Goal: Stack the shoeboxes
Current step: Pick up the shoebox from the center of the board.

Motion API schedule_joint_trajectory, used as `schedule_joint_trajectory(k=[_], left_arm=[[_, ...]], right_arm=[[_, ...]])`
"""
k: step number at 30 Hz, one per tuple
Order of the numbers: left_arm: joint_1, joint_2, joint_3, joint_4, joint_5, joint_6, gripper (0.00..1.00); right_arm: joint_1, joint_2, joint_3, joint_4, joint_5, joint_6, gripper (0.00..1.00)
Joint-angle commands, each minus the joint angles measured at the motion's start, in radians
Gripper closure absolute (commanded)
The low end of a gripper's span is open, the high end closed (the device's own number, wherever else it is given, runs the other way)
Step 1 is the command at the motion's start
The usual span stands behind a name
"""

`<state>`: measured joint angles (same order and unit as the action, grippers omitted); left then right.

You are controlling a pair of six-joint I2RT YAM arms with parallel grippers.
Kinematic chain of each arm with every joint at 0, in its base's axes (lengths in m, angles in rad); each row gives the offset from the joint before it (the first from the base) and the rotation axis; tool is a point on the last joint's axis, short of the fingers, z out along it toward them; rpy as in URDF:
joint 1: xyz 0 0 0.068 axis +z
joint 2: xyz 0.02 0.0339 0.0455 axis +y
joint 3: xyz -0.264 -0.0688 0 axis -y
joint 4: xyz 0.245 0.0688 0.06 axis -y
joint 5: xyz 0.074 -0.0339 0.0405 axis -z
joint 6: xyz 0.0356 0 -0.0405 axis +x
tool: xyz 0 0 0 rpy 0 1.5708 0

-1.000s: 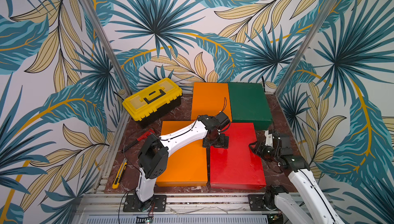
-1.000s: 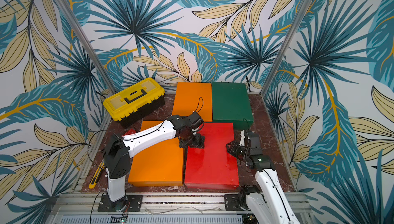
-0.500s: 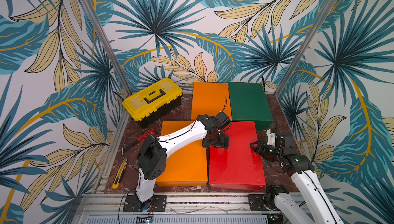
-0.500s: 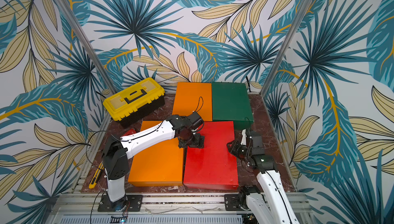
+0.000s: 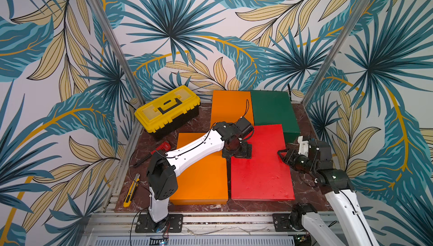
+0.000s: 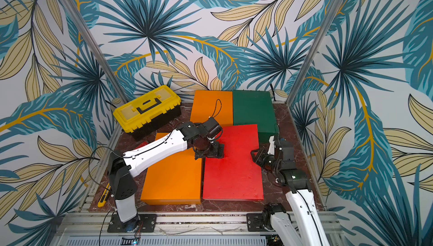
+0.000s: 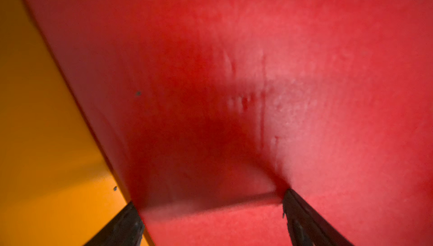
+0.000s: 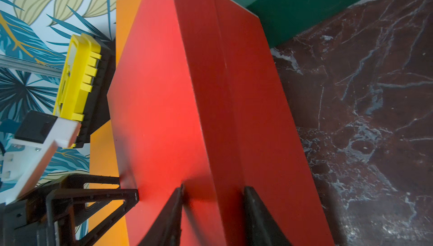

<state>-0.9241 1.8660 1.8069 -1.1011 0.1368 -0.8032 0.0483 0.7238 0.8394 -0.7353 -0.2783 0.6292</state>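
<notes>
The matte red shoebox (image 5: 260,170), a lidded rectangular cardboard box, is held up lengthwise by both grippers above the near right corner of the dark marbled tabletop (image 5: 234,207). It is just beside the near orange shoebox (image 5: 201,181) of the same plain cardboard. In both top views its far right corner covers the near left corner of the dark green shoebox (image 5: 271,109) — whether it rests on it I cannot tell. The far orange shoebox (image 5: 230,106) sits at the far edge, side by side with the green one.

The right gripper (image 5: 282,153) reaches in from the right edge and is clamped on the red shoebox's right side. In the right wrist view one finger (image 8: 174,207) lies on the lid's top and the other (image 8: 257,209) against the side wall below the lid's rim.

The left gripper (image 5: 236,154) points down at the red lid's far left corner, jaws spread wide and gripping the red shoebox's left side — one finger (image 7: 126,223) at the seam with the orange box, the other (image 7: 304,219) on the red top.

A yellow plastic toolbox (image 5: 167,109) with a black handle stands at the far left corner.
</notes>
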Motion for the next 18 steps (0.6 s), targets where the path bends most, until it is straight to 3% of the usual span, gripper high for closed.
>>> schedule_joint_trajectory(k=[1,8,12,18], left_arm=[[-0.091,-0.027,0.078,0.254,0.158,0.022,0.12],[-0.093,-0.065,0.132,0.253,0.14,0.022,0.12],[-0.094,-0.13,0.127,0.254,0.073,0.029,0.12],[-0.093,-0.241,0.122,0.253,-0.042,0.045,0.12]], right_arm=[[0.039,-0.006,0.085,0.077,-0.35,0.043,0.58],[0.041,0.018,0.175,0.073,-0.403,0.07,0.59],[0.048,0.051,0.215,0.074,-0.422,0.077,0.6],[0.16,0.118,0.256,0.178,-0.391,0.135,0.6]])
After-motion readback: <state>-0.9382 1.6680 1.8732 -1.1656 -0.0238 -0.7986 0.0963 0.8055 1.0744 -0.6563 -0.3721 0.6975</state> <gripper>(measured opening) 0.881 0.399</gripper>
